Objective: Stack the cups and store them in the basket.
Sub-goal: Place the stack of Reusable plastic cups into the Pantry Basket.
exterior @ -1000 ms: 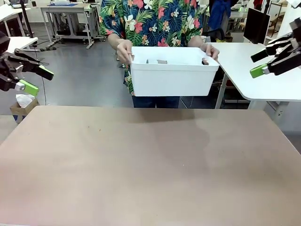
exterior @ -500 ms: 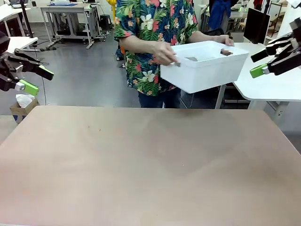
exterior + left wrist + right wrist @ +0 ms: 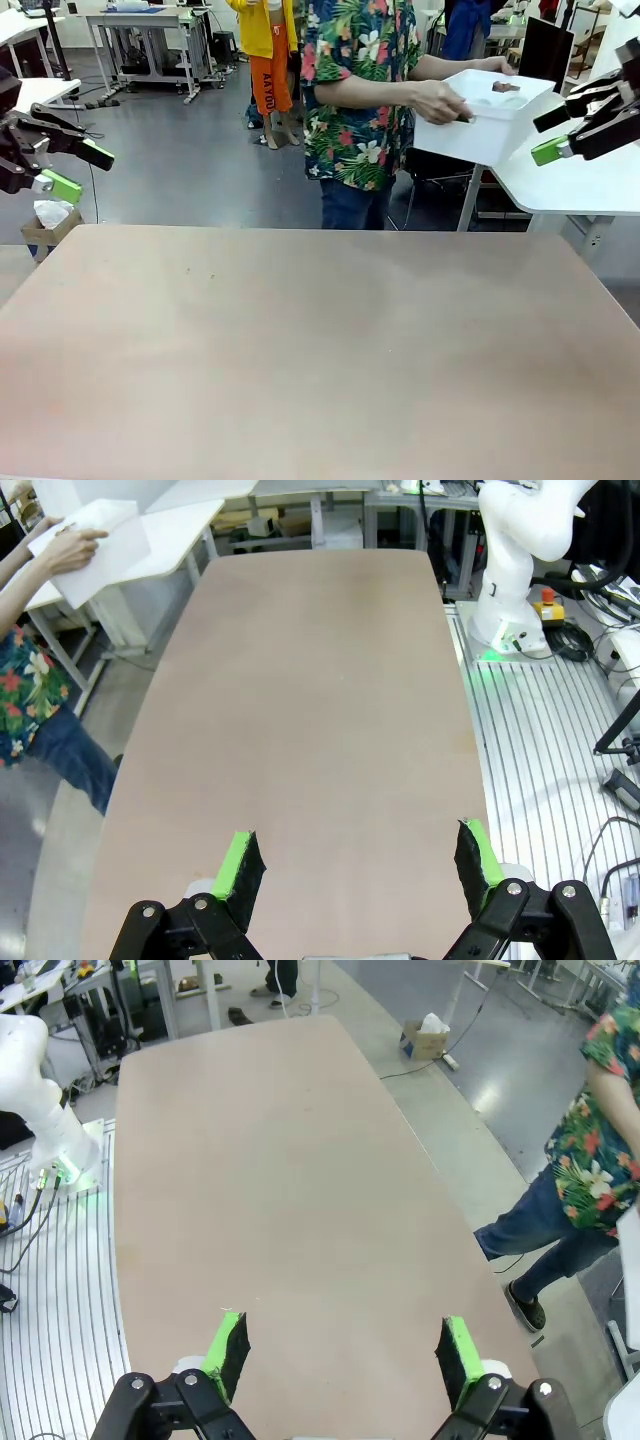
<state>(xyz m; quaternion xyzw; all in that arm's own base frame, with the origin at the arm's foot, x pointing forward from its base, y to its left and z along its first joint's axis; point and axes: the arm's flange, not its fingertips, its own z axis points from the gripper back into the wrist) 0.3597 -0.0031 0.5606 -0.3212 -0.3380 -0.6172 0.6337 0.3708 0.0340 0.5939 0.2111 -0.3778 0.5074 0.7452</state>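
Two grippers hang at the sides above the brown table (image 3: 320, 350): the left gripper (image 3: 72, 170) and the right gripper (image 3: 560, 135), each with fingers spread apart and holding nothing. Beyond the far edge, a person in a flowered shirt holds the basket (image 3: 480, 135) in both hands, off the table, over a white desk (image 3: 580, 185). Something whitish, maybe a cup, lies inside; I cannot tell more. The task seems finished, with only carrying away left.
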